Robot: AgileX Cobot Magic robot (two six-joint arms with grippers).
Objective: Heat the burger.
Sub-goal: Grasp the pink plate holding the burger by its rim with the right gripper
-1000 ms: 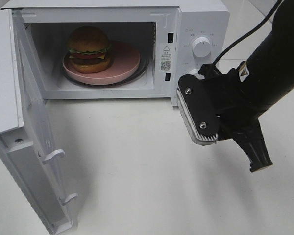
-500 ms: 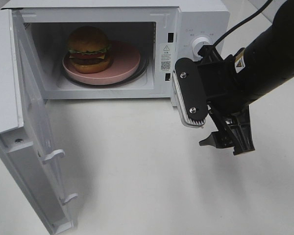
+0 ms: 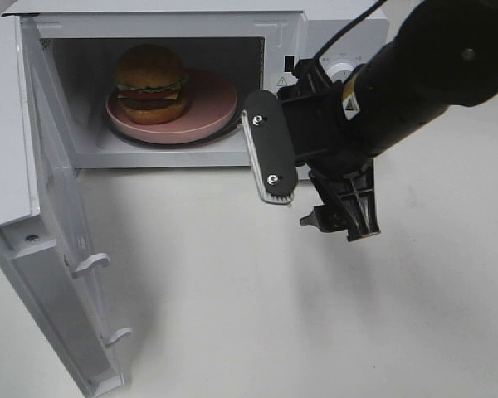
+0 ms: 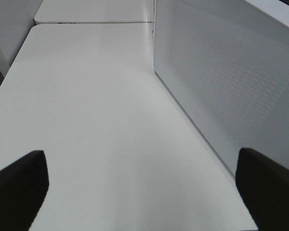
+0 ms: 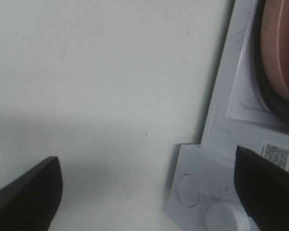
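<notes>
Diff vs a second ago: my right gripper (image 3: 309, 189) had swung left and up from the open table. It now hung in front of the microwave (image 3: 340, 16), at the right edge of the cavity opening, with the arm covering most of the control panel. Its jaws stood spread wide, released, nothing between them. The wrist view agreed: both fingertips (image 5: 26, 195) at the frame corners, just table (image 3: 232, 323) and the microwave's front in view between. Burger, plate and door hadn't moved.

My left gripper (image 4: 139, 192) was also spread open and empty, above the table beside a white perforated microwave panel (image 4: 221, 82). Couldn't tell whether that was the door or a side wall.

The burger (image 3: 151, 83) sat upright inside the cavity on the left part of the pink plate (image 3: 214, 104), well apart from both grippers. It had a glossy golden-brown bun, green lettuce frill, red tomato, a yellow cheese corner hanging out and a dark patty. Stack was intact.

The door (image 3: 41, 240) was fully open, swung out to the left.

Counts:
- 1 burger
- 1 plate
- 1 microwave
- 2 latch hooks (image 3: 93, 264) on the door edge
- 2 round knobs (image 5: 188, 190) in the right wrist view, only one partly showing from the high camera
- 2 grippers, only the right one in the high view
</notes>
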